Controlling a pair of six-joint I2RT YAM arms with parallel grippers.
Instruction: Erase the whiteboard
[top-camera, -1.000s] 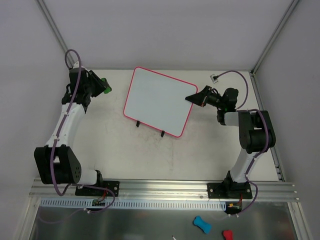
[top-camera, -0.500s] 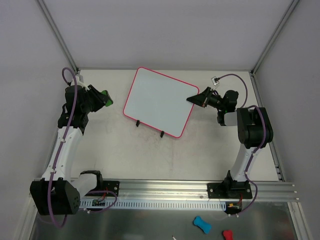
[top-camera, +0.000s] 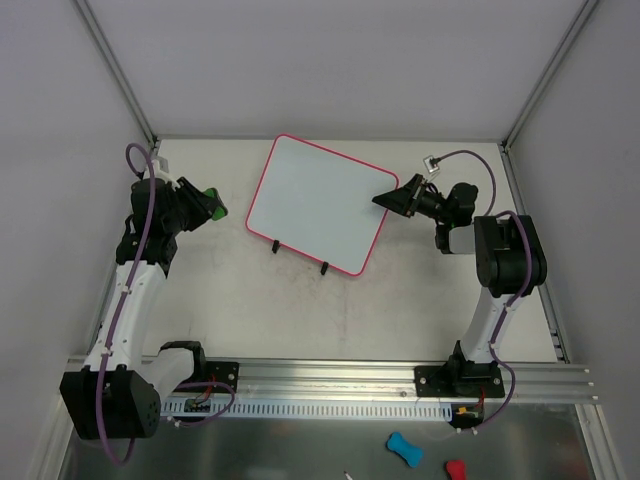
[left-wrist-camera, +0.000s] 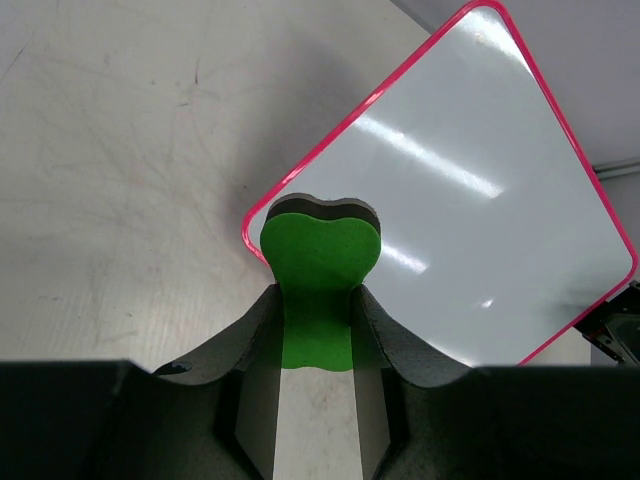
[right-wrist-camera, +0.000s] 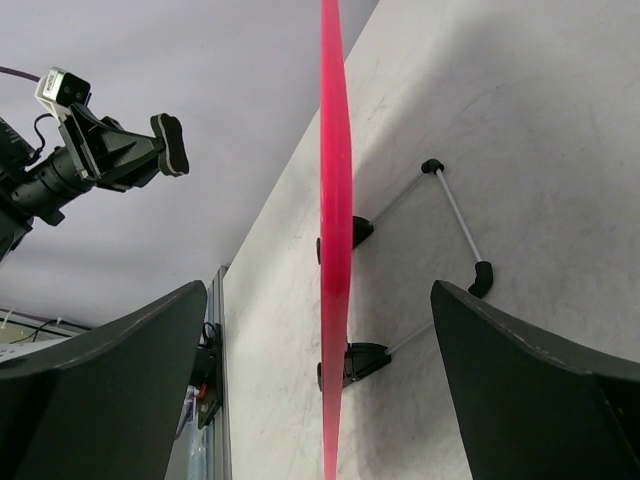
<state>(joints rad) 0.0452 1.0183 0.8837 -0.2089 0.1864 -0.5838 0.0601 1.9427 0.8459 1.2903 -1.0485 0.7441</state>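
The whiteboard (top-camera: 318, 203), white with a thin pink-red frame, stands tilted on two small black feet (top-camera: 299, 257) at the table's back middle; its face (left-wrist-camera: 470, 200) shows no marks. My left gripper (top-camera: 205, 203) hovers left of the board, shut on a green eraser (left-wrist-camera: 318, 265) that points at the board's near corner. My right gripper (top-camera: 390, 197) sits at the board's right edge, open. In the right wrist view the pink frame (right-wrist-camera: 335, 200) runs edge-on between the spread fingers (right-wrist-camera: 120, 380), touching neither.
The board's wire stand (right-wrist-camera: 455, 215) rests on the table behind it. An aluminium rail (top-camera: 330, 375) runs along the near edge by the arm bases. A blue item (top-camera: 403, 448) and a red item (top-camera: 455, 468) lie on the metal shelf below.
My right gripper has opened at the board's right edge. The left arm drew back slightly toward the near edge, eraser still gripped. The board stayed put.
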